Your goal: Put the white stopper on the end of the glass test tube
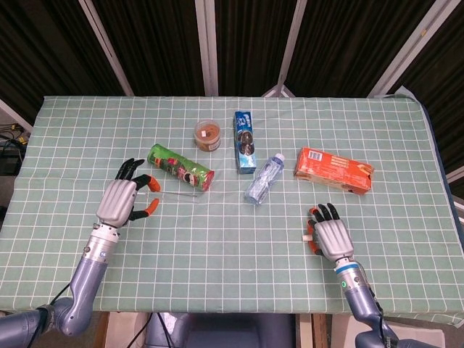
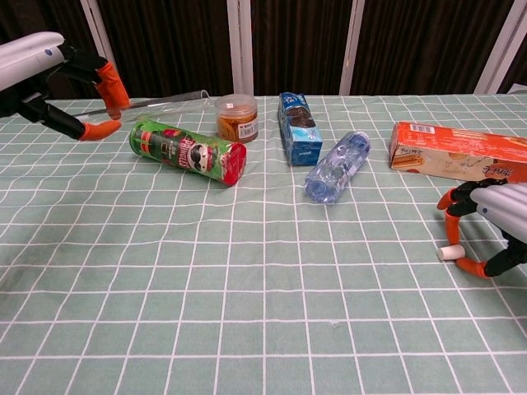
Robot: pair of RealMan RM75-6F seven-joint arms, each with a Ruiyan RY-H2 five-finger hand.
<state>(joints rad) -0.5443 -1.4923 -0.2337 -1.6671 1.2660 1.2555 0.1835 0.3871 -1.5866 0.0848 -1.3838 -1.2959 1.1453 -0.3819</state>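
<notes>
Chest view shows the right hand point(image 2: 492, 229) curled around the white stopper point(image 2: 450, 253) on the table, seemingly not yet gripping, so pinching and lifting comes next, while the left hand point(image 2: 62, 86) holds the glass test tube point(image 2: 156, 101) aloft beyond the Pringles can point(image 2: 188, 151).

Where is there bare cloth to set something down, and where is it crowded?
Free: the near middle between left hand and right hand, and the far strip behind the jar. Crowded: chips can through orange box.
</notes>
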